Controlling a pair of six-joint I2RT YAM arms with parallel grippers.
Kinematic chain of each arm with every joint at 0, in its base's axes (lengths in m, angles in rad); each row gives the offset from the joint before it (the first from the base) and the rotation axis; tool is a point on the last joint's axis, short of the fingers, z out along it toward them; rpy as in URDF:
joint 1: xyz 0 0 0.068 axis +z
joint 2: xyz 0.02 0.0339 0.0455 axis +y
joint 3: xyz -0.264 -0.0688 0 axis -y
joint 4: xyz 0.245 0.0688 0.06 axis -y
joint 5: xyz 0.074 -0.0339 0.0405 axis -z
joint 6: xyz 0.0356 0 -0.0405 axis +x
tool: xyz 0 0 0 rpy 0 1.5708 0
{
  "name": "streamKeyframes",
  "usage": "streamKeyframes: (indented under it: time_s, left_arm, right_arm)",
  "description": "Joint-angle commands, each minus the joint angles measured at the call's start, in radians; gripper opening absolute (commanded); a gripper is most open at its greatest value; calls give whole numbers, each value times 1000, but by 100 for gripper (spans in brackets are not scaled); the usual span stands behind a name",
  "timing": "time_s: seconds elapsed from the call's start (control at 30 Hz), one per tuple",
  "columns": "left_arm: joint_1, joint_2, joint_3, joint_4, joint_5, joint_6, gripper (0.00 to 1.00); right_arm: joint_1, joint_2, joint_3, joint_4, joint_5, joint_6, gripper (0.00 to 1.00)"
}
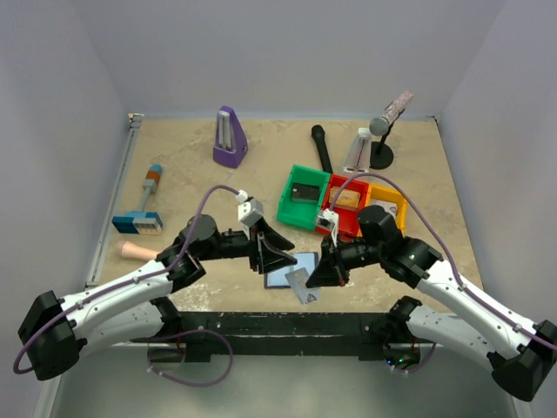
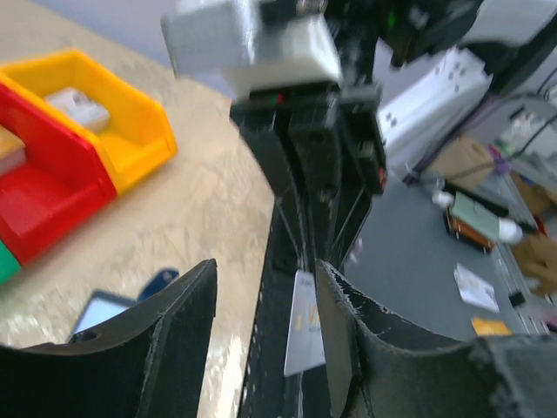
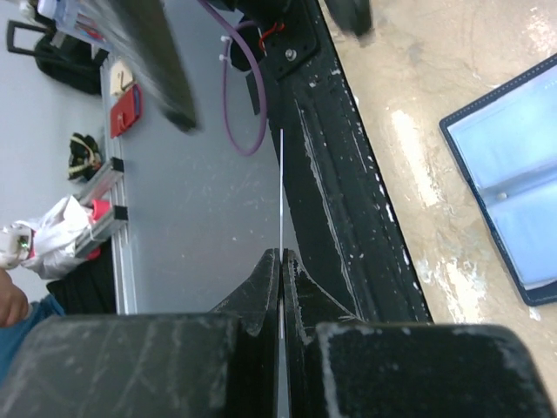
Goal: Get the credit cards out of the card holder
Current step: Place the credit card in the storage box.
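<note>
The right tool [image 3: 280, 259] clamps one card [image 2: 300, 331] clear of the open card holder [image 3: 509, 192]; the left tool [image 2: 265, 270] gapes empty. Next, it likely needs passing to the left tool.

We've 2 white arms [image 1: 113, 296], blk joints [image 1: 202, 232], purple cables [image 1: 209, 196], grey cam blocks [image 1: 252, 212]; left tool [image 2: 265, 305] & right tool [image 3: 280, 261] blk.
</note>
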Motion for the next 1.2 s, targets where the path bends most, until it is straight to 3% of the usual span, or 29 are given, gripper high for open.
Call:
streamKeyframes:
  time_s: [0.0, 0.2, 0.53, 0.77, 1.03, 1.1, 1.17]
  left_arm:
    - [4, 69, 68, -198, 196, 51, 52]
    - [3, 118, 91, -201, 287, 31, 48]
    - [3, 163, 86, -123, 335, -19, 36]
    - [0, 201, 104, -82, 356, -52, 33]
    - [-8, 237, 105, 16, 384, -102, 3]
    - [-8, 230, 91, 50, 387, -117, 0]
    - [-6, 218, 79, 75, 381, -133, 0]
  right_arm:
    - [14, -14, 70, -76, 23, -78, 0]
    - [20, -14, 67, -73, 9, -83, 0]
    - [23, -14, 64, -70, 11, -86, 0]
    - [26, -8, 66, -70, 6, -88, 0]
    - [29, -11, 70, -79, 20, -89, 0]
    - [28, -17, 75, -91, 38, -91, 7]
    - [28, -26, 82, -96, 40, -82, 26]
